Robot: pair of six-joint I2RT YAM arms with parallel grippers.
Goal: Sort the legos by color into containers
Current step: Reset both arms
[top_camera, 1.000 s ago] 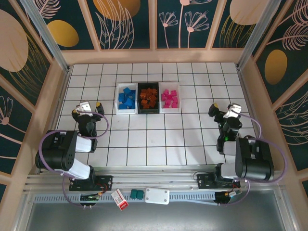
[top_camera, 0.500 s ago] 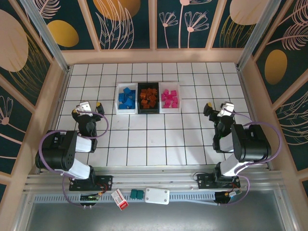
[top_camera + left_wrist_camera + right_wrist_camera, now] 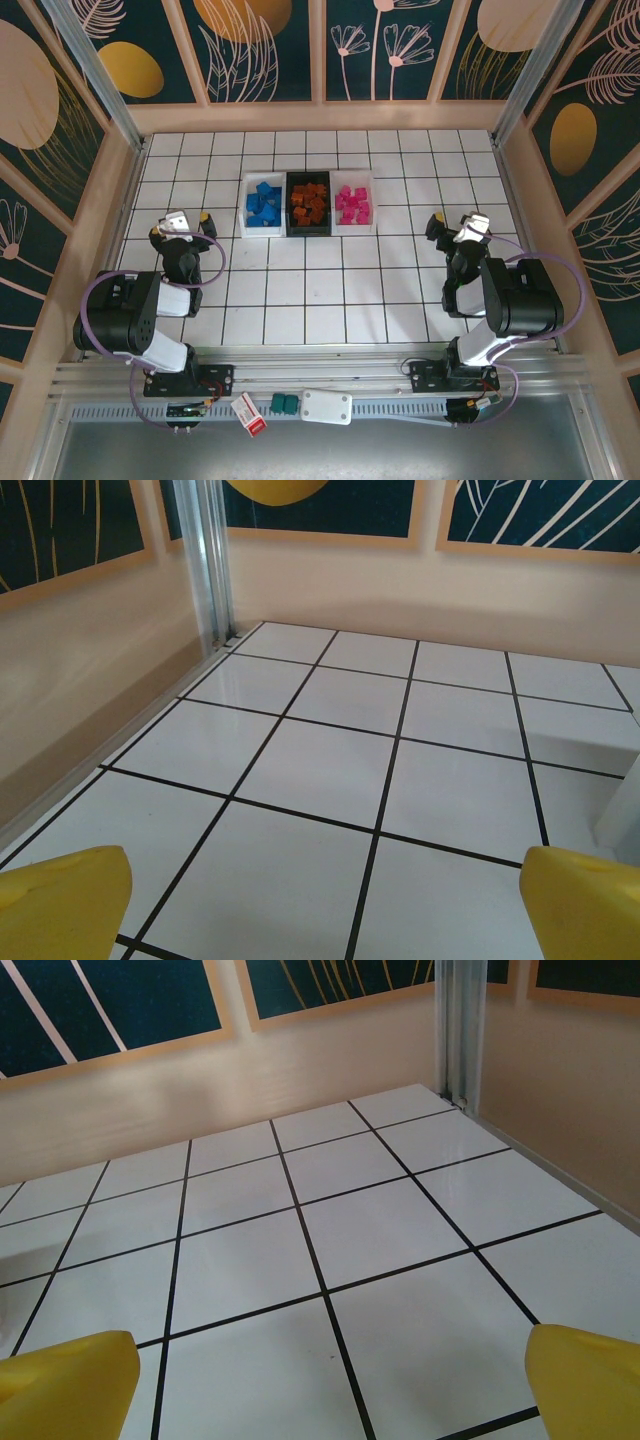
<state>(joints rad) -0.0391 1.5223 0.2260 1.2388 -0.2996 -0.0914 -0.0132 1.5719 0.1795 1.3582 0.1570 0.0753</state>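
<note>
Legos (image 3: pixel 309 201) binned; left end effector (image 3: pixel 180 222), right end effector (image 3: pixel 458 225) agape, arms tucked.

Yellow fingers (image 3: pixel 65 1380) spread apart, white tiled floor (image 3: pixel 330 1220), beige wall (image 3: pixel 150 1110) beyond

Overhead camera looks down from behind; wrist cameras sit low over the same tiled table (image 3: pixel 320 290)

tiled floor (image 3: pixel 320 290) is lying open across the near half; the containers (image 3: pixel 286 205) are standing in a touching row farther back, blocking that strip; side walls (image 3: pixel 122 195) are hemming both edges; a white edge (image 3: pixel 622 815), possibly a container, is intruding at right
</note>
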